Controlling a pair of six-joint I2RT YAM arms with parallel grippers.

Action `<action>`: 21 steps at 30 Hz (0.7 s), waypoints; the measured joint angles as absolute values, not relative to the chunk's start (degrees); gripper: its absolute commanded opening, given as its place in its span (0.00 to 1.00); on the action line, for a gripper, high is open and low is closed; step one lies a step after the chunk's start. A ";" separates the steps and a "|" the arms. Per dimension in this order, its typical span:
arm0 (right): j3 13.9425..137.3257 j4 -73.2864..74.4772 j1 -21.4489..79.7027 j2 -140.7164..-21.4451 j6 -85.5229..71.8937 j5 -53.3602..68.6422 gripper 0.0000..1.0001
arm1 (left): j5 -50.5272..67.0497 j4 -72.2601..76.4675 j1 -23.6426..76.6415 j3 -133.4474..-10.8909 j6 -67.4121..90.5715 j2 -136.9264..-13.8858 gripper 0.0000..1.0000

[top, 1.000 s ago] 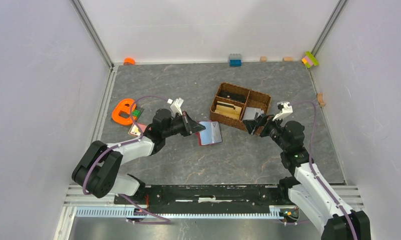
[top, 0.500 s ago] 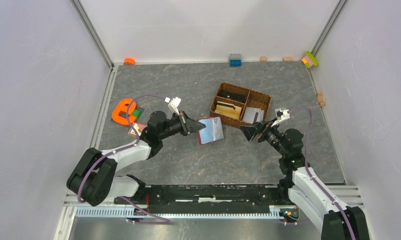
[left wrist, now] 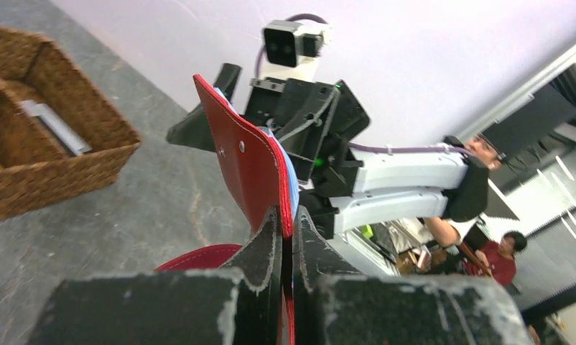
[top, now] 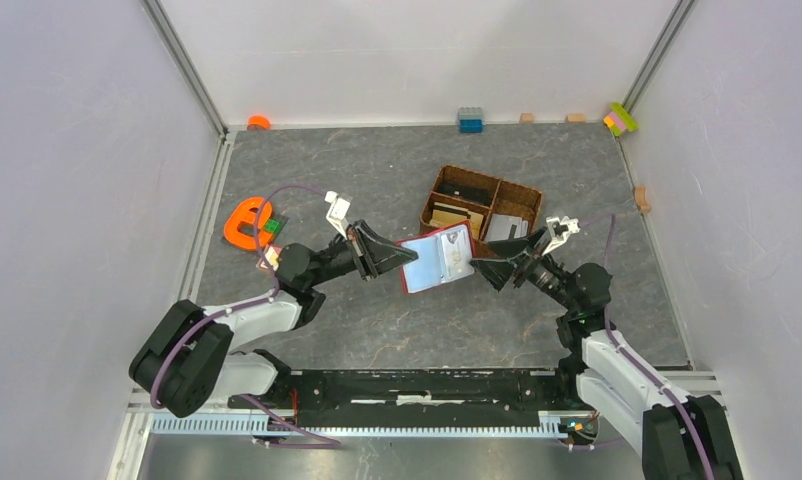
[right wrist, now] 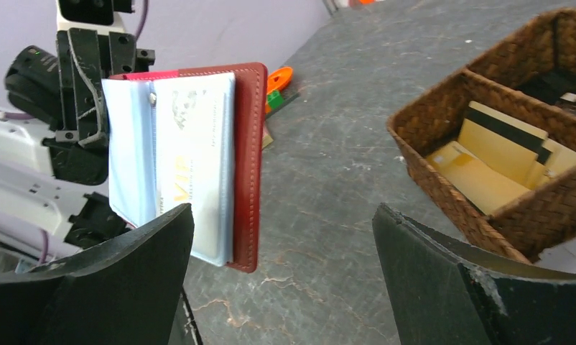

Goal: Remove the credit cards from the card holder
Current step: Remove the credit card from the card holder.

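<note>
here, left jaws clamped on open card holder (top: 437,258), tilted upward, inside facing wide-apart right jaws

Left arm (top: 262,310): stretched forward and to the right, wrist raised.
Left claw (top: 405,262): pinched tight on the near edge of the card holder (top: 439,262).
Right arm (top: 605,352): bent, leaning left toward the middle.
Right claw (top: 483,270): jaws spread wide, gripping nothing.
</note>
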State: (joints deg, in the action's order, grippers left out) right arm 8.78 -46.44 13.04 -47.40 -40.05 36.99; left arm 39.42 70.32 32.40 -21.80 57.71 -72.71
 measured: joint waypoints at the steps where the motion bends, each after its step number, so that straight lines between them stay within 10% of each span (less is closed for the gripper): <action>1: 8.49 -47.64 13.04 -47.51 -40.77 37.60 0.98 | 39.81 71.96 32.73 -21.80 58.11 -72.71 0.02; 7: 7.20 -55.51 13.47 -47.64 -44.58 40.64 0.96 | 42.19 75.61 35.38 -21.80 58.46 -72.44 0.02; 21: 6.61 -69.34 15.77 -50.02 -51.20 45.89 0.50 | 42.15 75.13 35.77 -21.78 58.02 -69.54 0.02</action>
